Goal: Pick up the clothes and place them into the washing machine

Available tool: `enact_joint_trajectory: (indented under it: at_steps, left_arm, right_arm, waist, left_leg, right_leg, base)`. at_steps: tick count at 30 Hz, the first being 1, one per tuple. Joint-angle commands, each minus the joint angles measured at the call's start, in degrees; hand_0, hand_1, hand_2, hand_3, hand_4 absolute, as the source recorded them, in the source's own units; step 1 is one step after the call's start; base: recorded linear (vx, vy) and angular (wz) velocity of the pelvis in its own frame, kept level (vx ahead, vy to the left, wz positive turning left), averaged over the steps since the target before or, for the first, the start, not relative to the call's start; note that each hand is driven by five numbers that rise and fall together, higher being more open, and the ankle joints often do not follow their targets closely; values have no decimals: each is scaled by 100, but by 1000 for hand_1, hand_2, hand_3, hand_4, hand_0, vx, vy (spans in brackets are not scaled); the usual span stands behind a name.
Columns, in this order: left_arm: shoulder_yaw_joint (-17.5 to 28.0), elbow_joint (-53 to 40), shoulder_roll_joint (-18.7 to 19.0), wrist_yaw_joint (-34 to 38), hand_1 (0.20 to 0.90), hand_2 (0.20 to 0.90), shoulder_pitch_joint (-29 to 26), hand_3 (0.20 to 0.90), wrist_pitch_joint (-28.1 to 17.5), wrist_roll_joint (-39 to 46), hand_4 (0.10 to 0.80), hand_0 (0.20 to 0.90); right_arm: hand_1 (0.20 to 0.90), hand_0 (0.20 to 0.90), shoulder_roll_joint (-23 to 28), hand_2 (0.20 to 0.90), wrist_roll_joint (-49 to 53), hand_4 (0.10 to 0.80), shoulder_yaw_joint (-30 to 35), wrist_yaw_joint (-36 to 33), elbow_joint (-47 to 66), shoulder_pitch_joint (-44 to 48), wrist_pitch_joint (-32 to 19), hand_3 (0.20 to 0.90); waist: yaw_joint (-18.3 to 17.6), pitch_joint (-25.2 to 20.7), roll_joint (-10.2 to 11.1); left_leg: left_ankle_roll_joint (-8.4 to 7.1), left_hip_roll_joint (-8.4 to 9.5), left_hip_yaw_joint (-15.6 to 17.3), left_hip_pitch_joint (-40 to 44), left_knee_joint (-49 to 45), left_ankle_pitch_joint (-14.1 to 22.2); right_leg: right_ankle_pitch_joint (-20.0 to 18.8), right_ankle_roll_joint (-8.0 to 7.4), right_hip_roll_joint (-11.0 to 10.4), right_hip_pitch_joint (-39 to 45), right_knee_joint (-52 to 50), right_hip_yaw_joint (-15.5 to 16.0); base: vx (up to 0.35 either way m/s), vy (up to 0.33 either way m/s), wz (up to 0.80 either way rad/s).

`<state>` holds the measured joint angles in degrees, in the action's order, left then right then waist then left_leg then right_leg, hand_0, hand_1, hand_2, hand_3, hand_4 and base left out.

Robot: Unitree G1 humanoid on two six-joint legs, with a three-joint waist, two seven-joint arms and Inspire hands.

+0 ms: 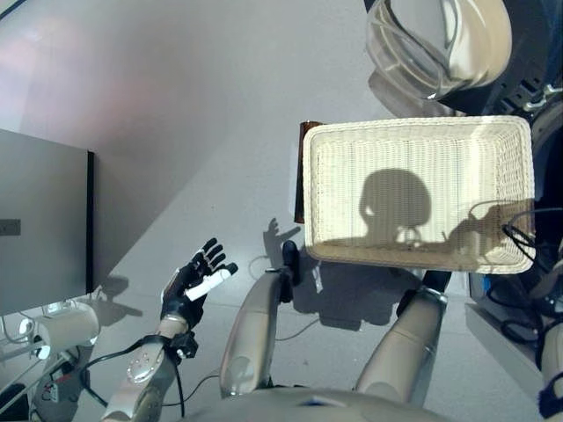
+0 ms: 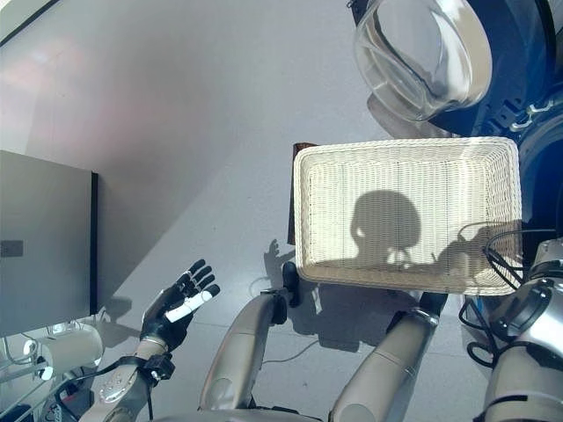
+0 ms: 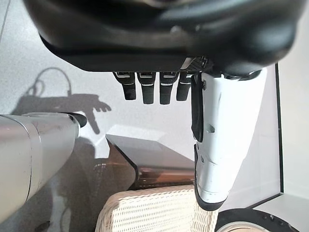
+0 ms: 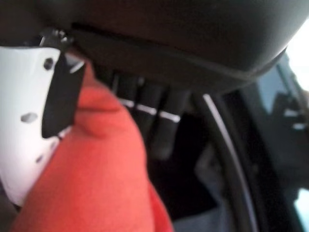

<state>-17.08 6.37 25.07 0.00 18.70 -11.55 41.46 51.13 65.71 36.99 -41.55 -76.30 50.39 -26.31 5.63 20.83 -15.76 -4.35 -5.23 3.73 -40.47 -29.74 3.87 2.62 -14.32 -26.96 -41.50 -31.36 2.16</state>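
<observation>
Carrying the last garment to the drum looks like the step in hand: in the right wrist view the right hand [image 4: 43, 125] has its thumb and fingers [image 4: 161, 123] clamped on a red cloth [image 4: 91, 188], with a dark opening and curved rim beyond, probably the washing machine's mouth. The next move would call for reaching deeper past that rim and spreading the fingers so the cloth drops inside.

From the head, the white wicker basket [image 1: 327, 189] sits at about 2 o'clock and holds nothing visible. The washing machine door [image 1: 440, 40] hangs open at 1 o'clock, just beyond the basket; the drum's contents cannot be seen. The left hand [image 1: 195, 286] idles at 8 o'clock, fingers apart and empty.
</observation>
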Motion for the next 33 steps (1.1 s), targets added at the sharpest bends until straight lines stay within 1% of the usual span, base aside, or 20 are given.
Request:
enact_joint_trajectory:
  at_steps: [1, 4, 7, 14, 15, 19, 24, 25, 28, 31, 32, 33]
  left_arm:
    - [226, -85, 222, 81, 900, 900, 199, 900, -306, 89, 800, 900]
    - [278, -106, 218, 130, 900, 900, 197, 900, -326, 111, 800, 900]
    - [293, -125, 231, 134, 900, 900, 206, 900, -338, 121, 800, 900]
    - [342, -167, 231, 117, 900, 900, 196, 900, -359, 162, 800, 900]
    - [333, -212, 237, 111, 900, 900, 160, 900, -374, 174, 800, 900]
    - [367, -204, 255, 94, 900, 900, 147, 900, -356, 214, 800, 900]
    - [447, -132, 175, 34, 900, 900, 120, 900, -356, 275, 800, 900]
    - [458, -135, 188, 33, 900, 900, 133, 900, -356, 275, 800, 900]
    - [549, -164, 171, 14, 900, 900, 136, 900, -362, 278, 800, 900]
    - [623, -224, 155, -1, 900, 900, 171, 900, -381, 272, 800, 900]
    - [634, -231, 168, -2, 900, 900, 187, 900, -378, 273, 800, 900]
    - [689, -213, 170, -25, 900, 900, 200, 900, -370, 237, 800, 900]
  right_arm:
    - [900, 900, 436, 900, -180, 800, -422, -61, 127, -133, -529, 900]
    - [900, 900, 246, 900, -202, 800, -444, -99, 135, -117, -545, 900]
    - [900, 900, 187, 900, -215, 800, -458, -111, 176, -82, -547, 900]
    - [900, 900, -152, 900, -142, 800, -357, 23, 439, -187, -670, 900]
    - [900, 900, -336, 900, -67, 800, -338, 125, 563, -241, -716, 900]
    - [900, 900, -733, 900, 76, 800, -233, 298, 668, -479, -785, 900]
    - [900, 900, -1356, 900, 25, 800, -372, 578, 616, -851, -511, 900]
    - [900, 900, -1379, 900, 31, 800, -364, 588, 624, -866, -512, 900]
    - [900, 900, -1710, 900, 26, 800, -437, 756, 635, -1020, -429, 900]
    - [900, 900, -1932, 900, 2, 800, -492, 887, 671, -1137, -357, 900]
    - [900, 900, -1954, 900, 7, 800, -488, 896, 677, -1151, -360, 900]
    - [900, 900, -2078, 900, -9, 800, -535, 1001, 674, -1223, -289, 900]
  waist:
    - [-124, -340, -22]
    - [-101, -345, -3]
    - [-94, -332, 14]
    - [-90, -274, 129]
    - [-87, -266, 194]
    - [-97, -249, 356]
    - [-77, -282, 631]
    - [-83, -275, 642]
    - [-51, -283, 778]
    - [-15, -301, 886]
    - [-28, -289, 893]
    - [7, -306, 979]
  left_leg:
    - [-384, -366, -339, -83, 658, -492]
    - [-383, -376, -337, -89, 627, -475]
    - [-380, -390, -352, -106, 576, -457]
    - [-382, -418, -388, -66, 542, -452]
    - [-378, -438, -391, -35, 558, -453]
    - [-351, -450, -409, 37, 628, -447]
    - [-326, -422, -397, 225, 826, -467]
    - [-322, -421, -397, 249, 838, -470]
    - [-306, -414, -402, 369, 876, -450]
    - [-297, -381, -416, 456, 881, -428]
    - [-295, -377, -424, 483, 890, -429]
    - [-287, -367, -426, 514, 883, -411]
  right_leg:
    - [512, 319, 260, -154, -666, -145]
    - [505, 325, 280, -125, -660, -126]
    - [494, 325, 286, -104, -657, -109]
    - [428, 308, 332, 89, -536, -33]
    - [375, 295, 350, 165, -424, 3]
    - [223, 273, 380, 377, -140, 96]
    - [-64, 224, 356, 812, 468, 246]
    - [-82, 221, 357, 852, 505, 258]
    - [-213, 180, 316, 1104, 756, 361]
    - [-297, 160, 280, 1328, 958, 455]
    - [-312, 157, 278, 1379, 995, 476]
    - [-376, 137, 265, 1506, 1136, 539]
  base:
    - [0, 0, 0]
    - [0, 0, 0]
    - [0, 0, 0]
    - [-1, -5, -1]
    - [0, 0, 0]
    - [11, 4, -3]
    - [41, 17, 5]
    - [33, 9, -2]
    - [42, -3, 2]
    - [39, 7, 1]
    - [40, 0, 4]
    - [38, -3, 2]
